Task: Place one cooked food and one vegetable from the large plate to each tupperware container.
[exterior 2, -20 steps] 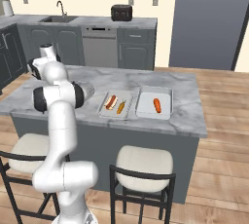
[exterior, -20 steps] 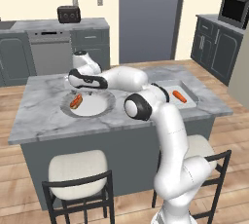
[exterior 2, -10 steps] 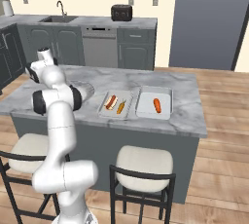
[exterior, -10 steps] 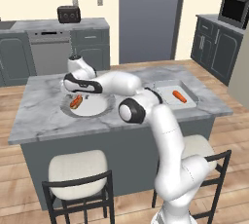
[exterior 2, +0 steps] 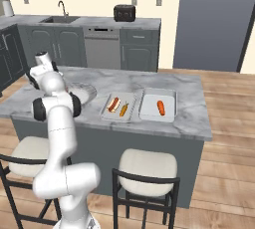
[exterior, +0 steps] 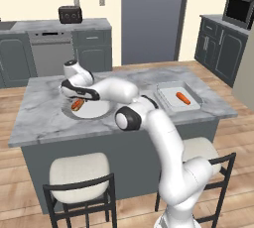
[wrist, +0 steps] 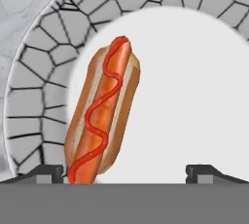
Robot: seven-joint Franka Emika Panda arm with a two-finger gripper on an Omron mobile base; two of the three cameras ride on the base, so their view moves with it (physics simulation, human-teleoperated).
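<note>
Your two-finger gripper [wrist: 124,172] hangs low over the large round plate with the grey ribbed rim and flat white centre [wrist: 39,116], its dark tips spread as wide as they go and holding nothing. The last hot dog, a red-brown sausage with a red squiggle of sauce in a tan bun [wrist: 103,121], lies on the white centre close to the plate's ribbed rim, and in the hand view its lower end sits between the two finger tips, close to the left one. To do this pick well, I judge you need to shift the hand sideways until the bun is centred between the tips, then turn the wrist so the jaws close across the bun's short width, not along its length. Come down until the tips flank the bun's sides before you squeeze, and grip near its middle so it does not swing. In the hand view the hot dog's long axis runs steeply up the picture, leaning a little to one side. From the base cameras the plate [exterior: 94,112] sits toward the left end of the marble island, while the pale rectangular tray with a single orange-red carrot stick [exterior 2: 161,107] near the right end looks to be where this hot dog belongs.
</note>
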